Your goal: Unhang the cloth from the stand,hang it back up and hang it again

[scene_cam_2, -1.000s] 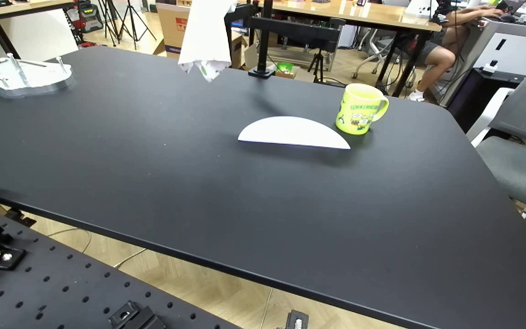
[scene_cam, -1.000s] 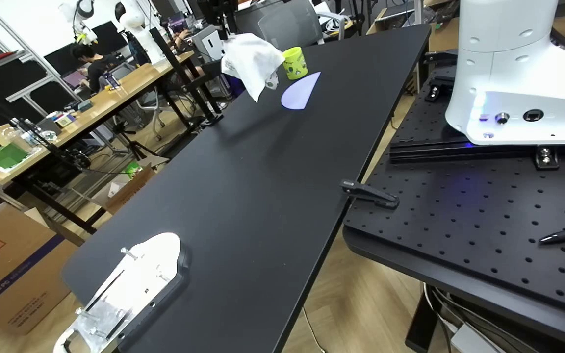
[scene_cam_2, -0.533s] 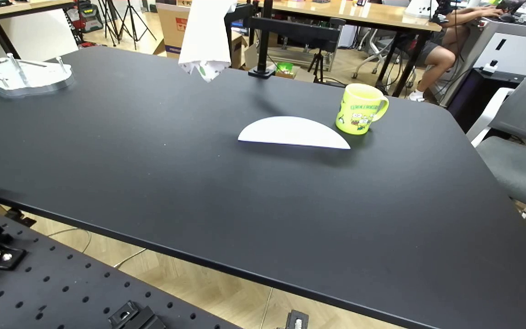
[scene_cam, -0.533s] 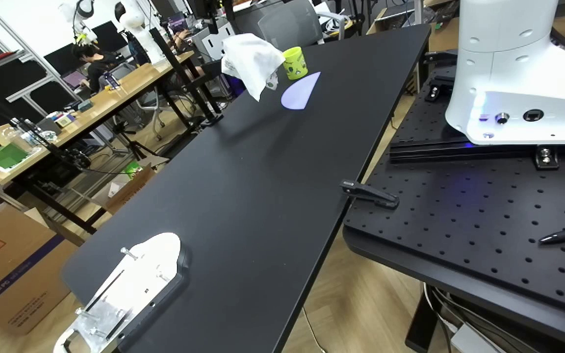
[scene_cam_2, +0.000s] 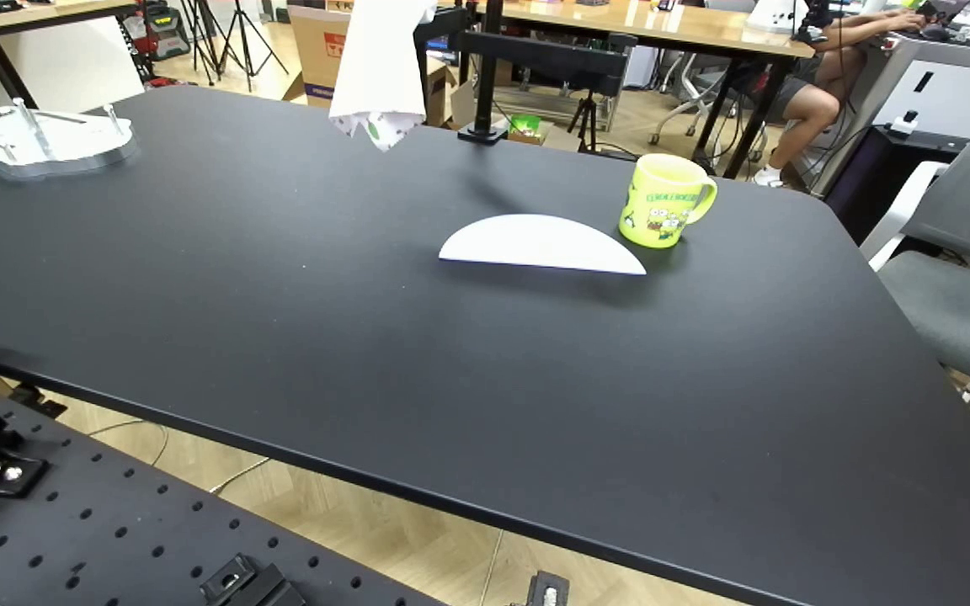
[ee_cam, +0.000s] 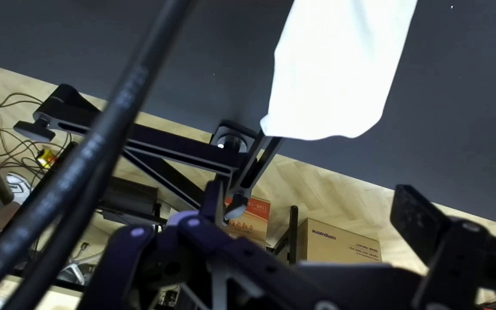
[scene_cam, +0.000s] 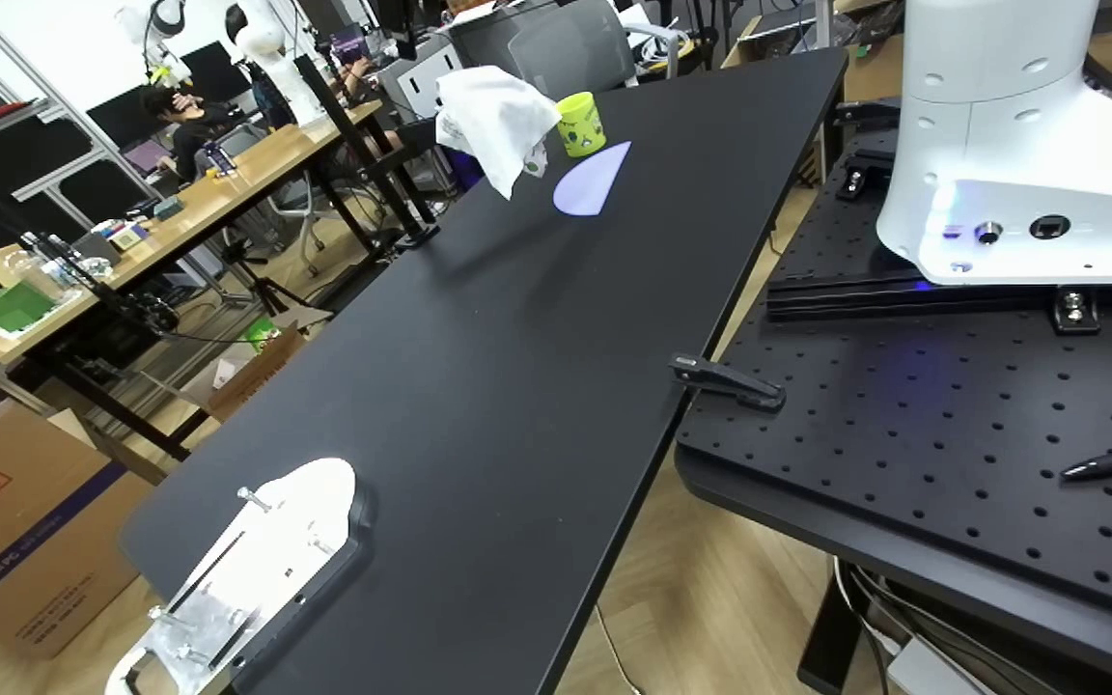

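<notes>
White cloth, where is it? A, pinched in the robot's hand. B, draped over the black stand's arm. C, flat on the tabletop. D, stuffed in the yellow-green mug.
B: in the wrist view the black stand's arm runs in under the white cloth, while the hand is open and clear of it.

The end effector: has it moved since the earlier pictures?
No: the end effector shows no sign of having shifted in either exterior view, and the cloth looks the same as before.
</notes>
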Robot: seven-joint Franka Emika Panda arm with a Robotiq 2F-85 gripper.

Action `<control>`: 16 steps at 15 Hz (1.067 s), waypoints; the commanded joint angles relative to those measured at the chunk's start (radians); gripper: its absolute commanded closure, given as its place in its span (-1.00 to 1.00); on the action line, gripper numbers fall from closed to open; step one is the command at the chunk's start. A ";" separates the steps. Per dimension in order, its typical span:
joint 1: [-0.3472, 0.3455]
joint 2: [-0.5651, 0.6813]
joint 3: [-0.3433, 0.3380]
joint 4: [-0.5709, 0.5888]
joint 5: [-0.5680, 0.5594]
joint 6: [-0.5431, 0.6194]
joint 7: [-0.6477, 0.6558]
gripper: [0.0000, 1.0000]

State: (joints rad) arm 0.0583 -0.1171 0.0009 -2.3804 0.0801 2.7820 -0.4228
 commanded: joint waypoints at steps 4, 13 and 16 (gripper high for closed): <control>-0.008 0.005 -0.012 -0.046 -0.011 -0.011 0.039 -1.00; -0.025 0.063 -0.013 -0.040 -0.031 -0.090 0.037 -0.02; -0.024 0.076 -0.007 -0.038 -0.018 -0.089 0.029 0.38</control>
State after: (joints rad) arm 0.0325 -0.0503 -0.0081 -2.4317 0.0515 2.7105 -0.3937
